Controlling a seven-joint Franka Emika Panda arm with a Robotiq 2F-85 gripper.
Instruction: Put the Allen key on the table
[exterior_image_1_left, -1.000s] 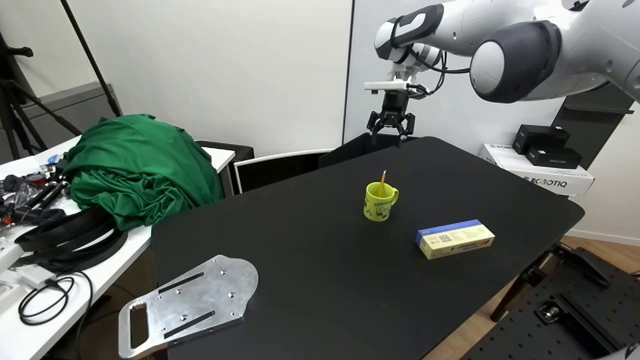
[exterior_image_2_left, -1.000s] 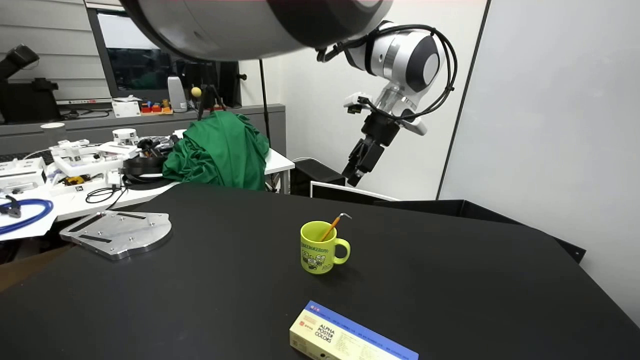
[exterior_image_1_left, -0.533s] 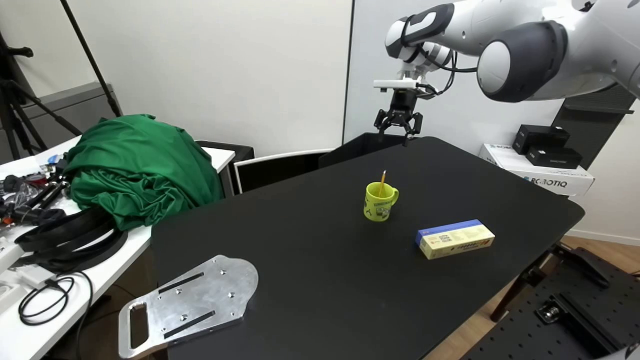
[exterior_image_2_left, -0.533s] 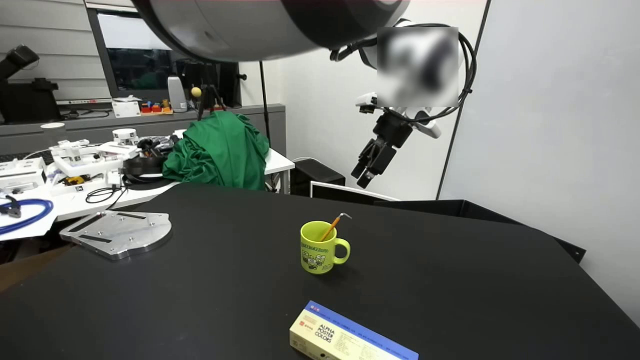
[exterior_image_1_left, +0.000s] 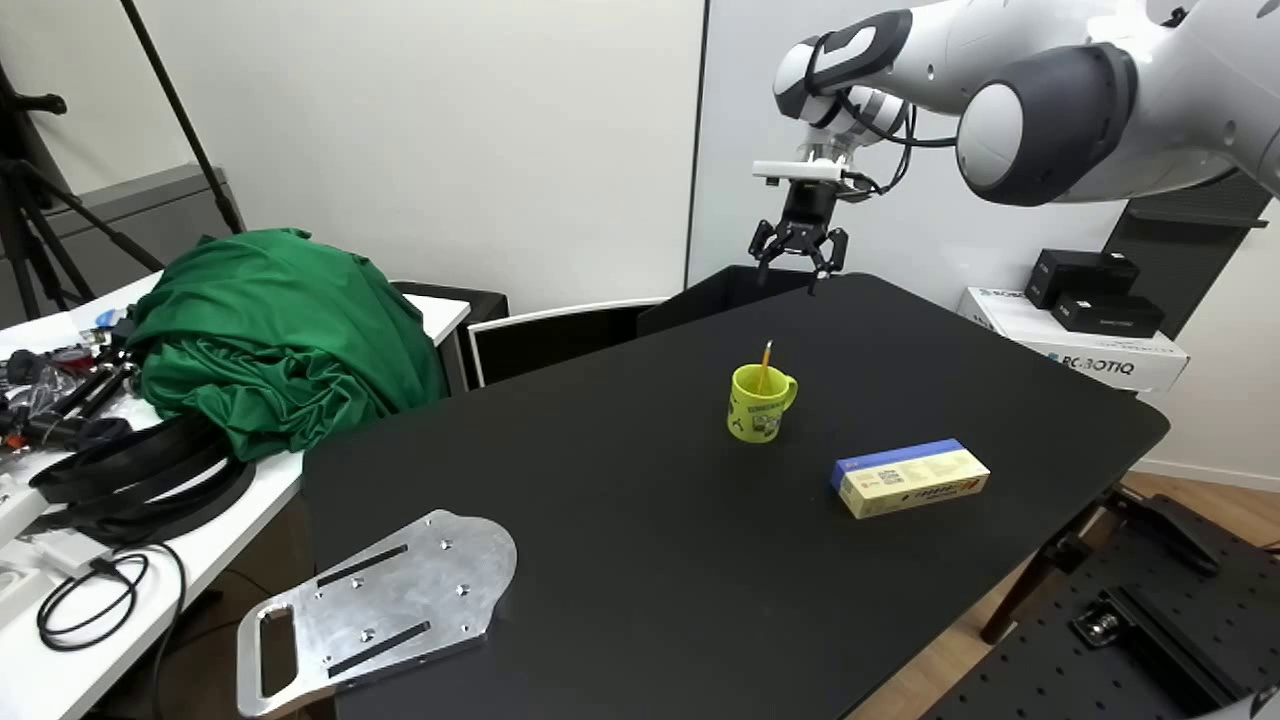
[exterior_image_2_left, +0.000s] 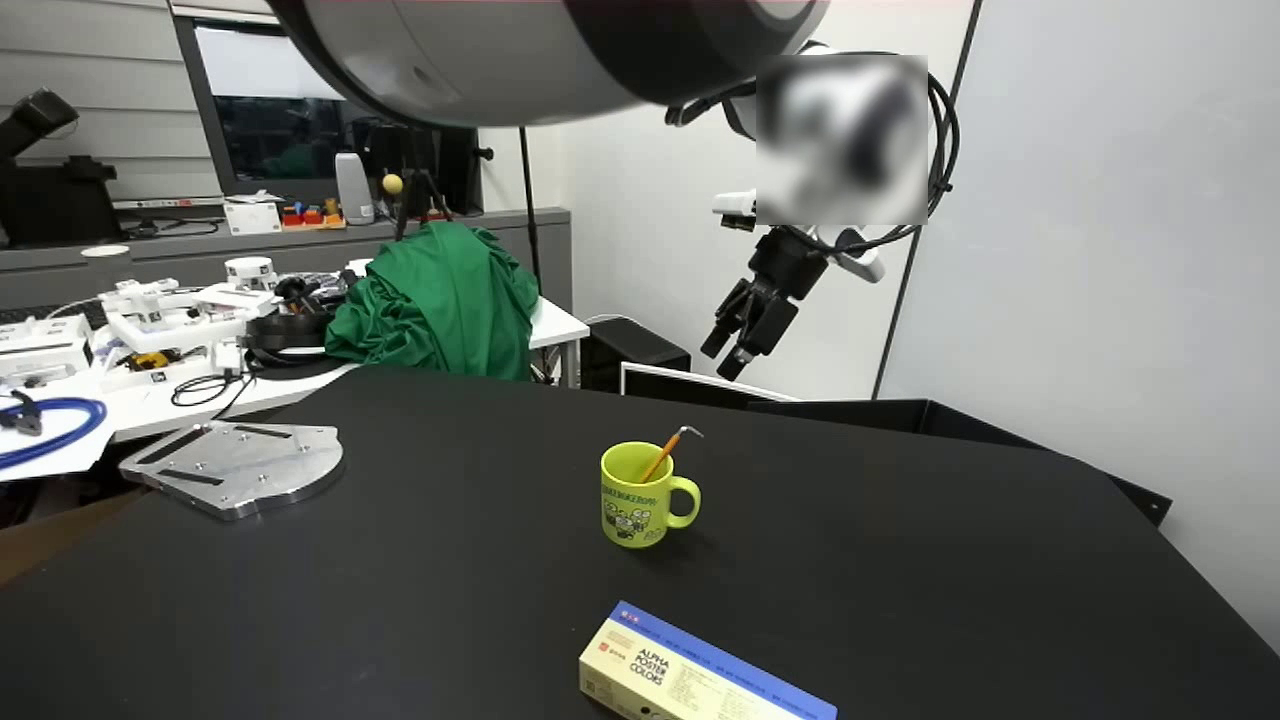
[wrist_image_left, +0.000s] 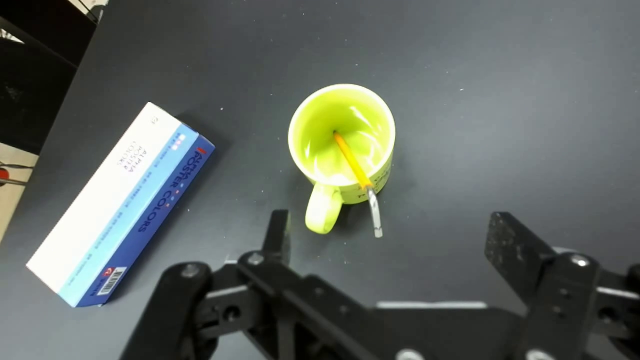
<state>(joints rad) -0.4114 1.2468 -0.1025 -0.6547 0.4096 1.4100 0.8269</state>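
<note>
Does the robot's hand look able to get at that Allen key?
Probably yes, after moving closer: the gripper is open, and the Allen key pokes out of the cup with nothing visible in the way.

In an exterior view we are holding our white-and-grey arm (exterior_image_1_left: 1060, 110) outstretched from the upper right, and below the wrist (exterior_image_1_left: 872, 106) at its far end our black gripper (exterior_image_1_left: 788, 280) is hanging, pointing downward. In an exterior view our fingers (exterior_image_2_left: 768, 325) are slanting toward the lower left, much of the wrist there showing blurred. In the wrist view we are holding both fingers spread well apart, their inner sides facing each other.
</note>
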